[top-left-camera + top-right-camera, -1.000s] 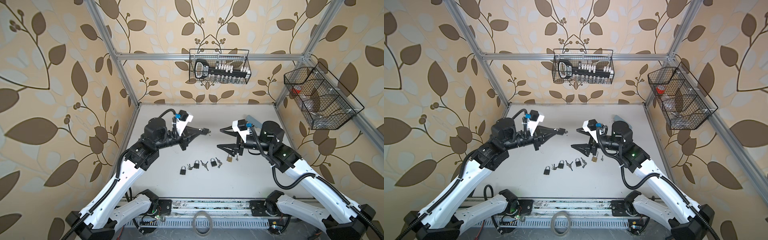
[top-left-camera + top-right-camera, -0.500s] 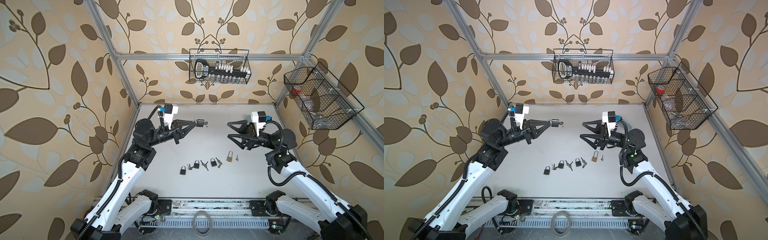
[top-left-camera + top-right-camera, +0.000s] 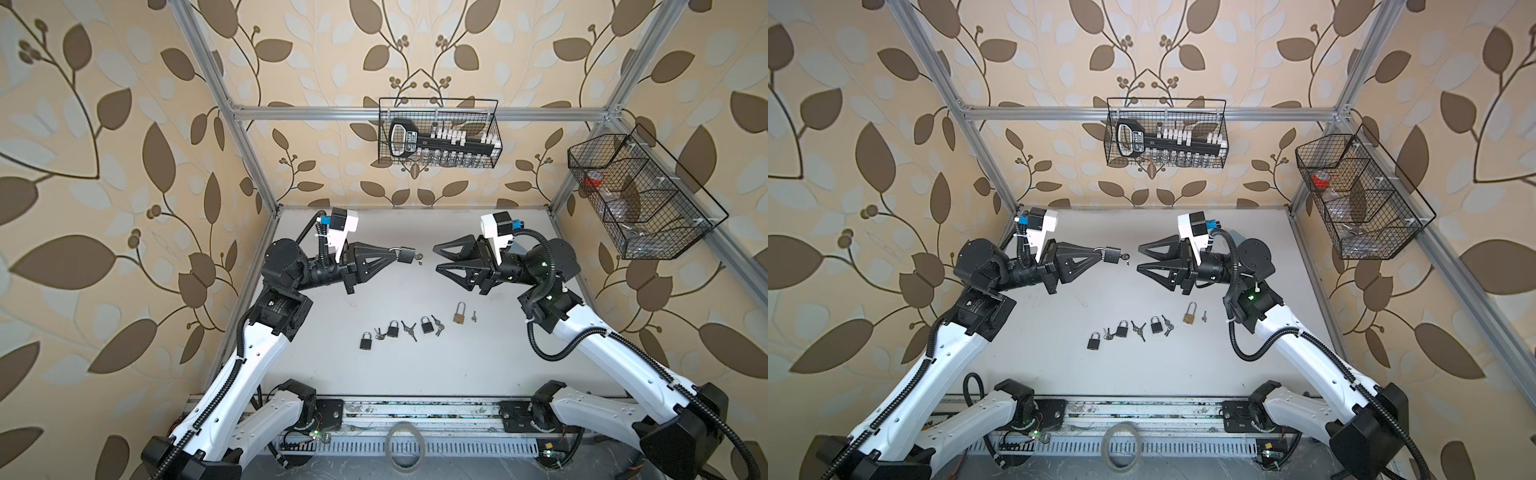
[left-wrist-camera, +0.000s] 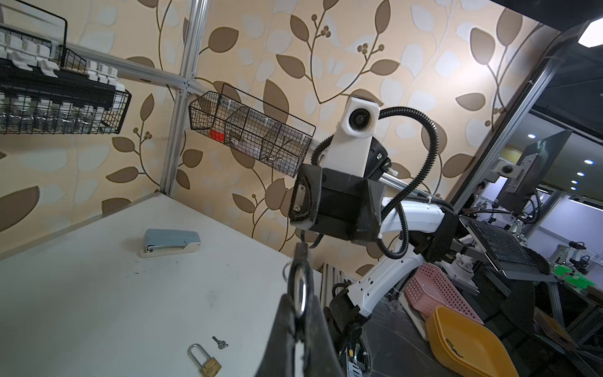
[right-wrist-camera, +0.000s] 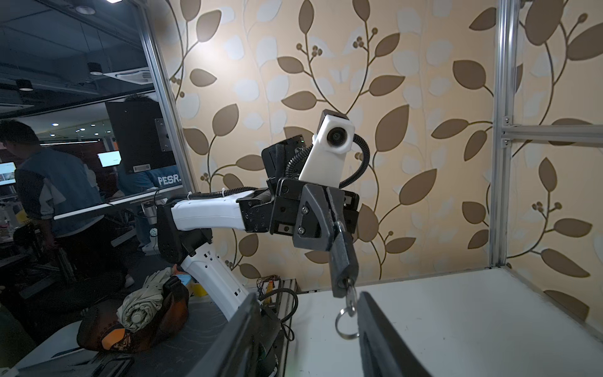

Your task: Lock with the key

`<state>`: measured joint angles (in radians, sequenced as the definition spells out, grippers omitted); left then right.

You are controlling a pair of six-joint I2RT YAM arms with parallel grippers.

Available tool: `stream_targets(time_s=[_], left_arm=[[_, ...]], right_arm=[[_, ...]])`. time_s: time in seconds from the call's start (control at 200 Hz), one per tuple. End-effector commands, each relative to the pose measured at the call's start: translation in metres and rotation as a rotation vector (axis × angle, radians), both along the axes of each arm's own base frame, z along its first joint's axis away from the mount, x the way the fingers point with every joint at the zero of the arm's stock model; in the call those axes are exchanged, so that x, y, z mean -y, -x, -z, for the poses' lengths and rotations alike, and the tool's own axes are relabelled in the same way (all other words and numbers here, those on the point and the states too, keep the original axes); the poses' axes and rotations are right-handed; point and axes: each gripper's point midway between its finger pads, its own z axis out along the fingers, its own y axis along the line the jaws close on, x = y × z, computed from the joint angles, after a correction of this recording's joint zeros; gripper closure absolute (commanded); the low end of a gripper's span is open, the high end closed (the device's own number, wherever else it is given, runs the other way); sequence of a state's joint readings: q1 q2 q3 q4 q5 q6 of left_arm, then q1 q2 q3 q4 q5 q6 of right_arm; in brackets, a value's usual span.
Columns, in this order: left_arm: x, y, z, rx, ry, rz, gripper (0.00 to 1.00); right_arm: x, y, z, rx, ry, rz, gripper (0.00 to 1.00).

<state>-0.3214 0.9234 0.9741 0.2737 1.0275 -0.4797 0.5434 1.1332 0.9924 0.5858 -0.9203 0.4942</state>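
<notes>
The left fingers (image 3: 376, 250) (image 3: 1079, 251) are pressed together on the silver shackle of a small black padlock (image 3: 408, 254) (image 3: 1113, 254). They hold it in the air above the white bench (image 3: 478, 365), over the middle of the back half. The padlock body juts out past the fingertips toward the other arm. A silver key (image 3: 419, 258) (image 3: 1124, 258) sits in the keyhole at that far end. In the right wrist view the padlock (image 5: 342, 261) tilts downward and a thin metal ring (image 5: 346, 323) dangles from the key (image 5: 350, 293). In the left wrist view the shackle shows edge-on between the left fingers (image 4: 287, 333).

The right fingers (image 3: 442, 249) (image 3: 1148, 248) are spread and grip nothing. They point straight at the padlock, level with it. In both top views a small gap separates their tips from the key. In the right wrist view the ring hangs just beside one of the right fingers (image 5: 378, 326), and whether they touch cannot be told there.

On the bench nearer the arm bases, three more black padlocks (image 3: 392, 328) lie in a loose row, each with keys beside it. A brass padlock with a long shackle (image 3: 459, 318) (image 4: 208, 359) lies at the right end of the row. A small loose key (image 3: 473, 316) (image 4: 220, 342) lies just beside it. A pale blue stapler (image 4: 169, 241) rests toward the back right corner.
</notes>
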Motion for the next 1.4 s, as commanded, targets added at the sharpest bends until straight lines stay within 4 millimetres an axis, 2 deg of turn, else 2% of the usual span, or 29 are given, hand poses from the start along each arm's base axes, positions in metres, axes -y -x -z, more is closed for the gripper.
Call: stream_targets(time_s=[0.0, 0.17, 0.39, 0.605, 0.68, 0.895, 0.98, 1.055, 1.145, 1.275, 1.32, 1.395], left_arm=[[0.001, 0.018, -0.022, 0.104, 0.025, 0.054, 1.00], [0.004, 0.021, -0.023, 0.114, 0.022, 0.077, 1.00], [0.006, 0.024, -0.022, 0.121, 0.014, 0.098, 1.00], [0.006, 0.025, -0.023, 0.131, 0.014, 0.093, 1.00], [0.006, 0.024, -0.023, 0.130, 0.014, 0.092, 1.00], [0.006, 0.023, -0.023, 0.134, 0.011, 0.083, 1.00], [0.004, 0.024, -0.024, 0.140, 0.004, 0.064, 1.00], [0.000, 0.026, -0.027, 0.158, -0.001, 0.041, 1.00], [-0.003, 0.027, -0.031, 0.175, 0.002, 0.019, 1.00], [0.001, 0.016, -0.026, 0.145, -0.003, 0.025, 1.00], [0.003, 0.007, -0.022, 0.115, -0.019, 0.016, 1.00], [0.010, -0.016, -0.004, 0.016, -0.077, -0.008, 1.00]], right_arm=[[-0.007, 0.003, -0.003, -0.015, 0.015, -0.050, 0.52], [-0.015, 0.002, 0.006, -0.033, 0.045, -0.055, 0.59], [-0.019, 0.001, 0.005, -0.046, 0.047, -0.078, 0.70], [-0.021, 0.005, 0.006, -0.048, 0.052, -0.099, 0.89], [-0.021, 0.006, 0.007, -0.049, 0.053, -0.100, 1.00], [-0.018, 0.006, 0.010, -0.045, 0.051, -0.077, 1.00], [-0.010, 0.006, 0.013, -0.041, 0.050, -0.053, 1.00], [0.006, 0.004, 0.021, -0.056, 0.049, -0.011, 1.00], [0.029, 0.001, 0.036, -0.094, 0.053, 0.042, 1.00], [0.046, 0.001, 0.062, -0.143, 0.083, 0.117, 1.00], [0.051, -0.008, 0.075, -0.175, 0.107, 0.198, 1.00], [0.070, -0.038, 0.103, -0.281, 0.145, 0.433, 1.00]])
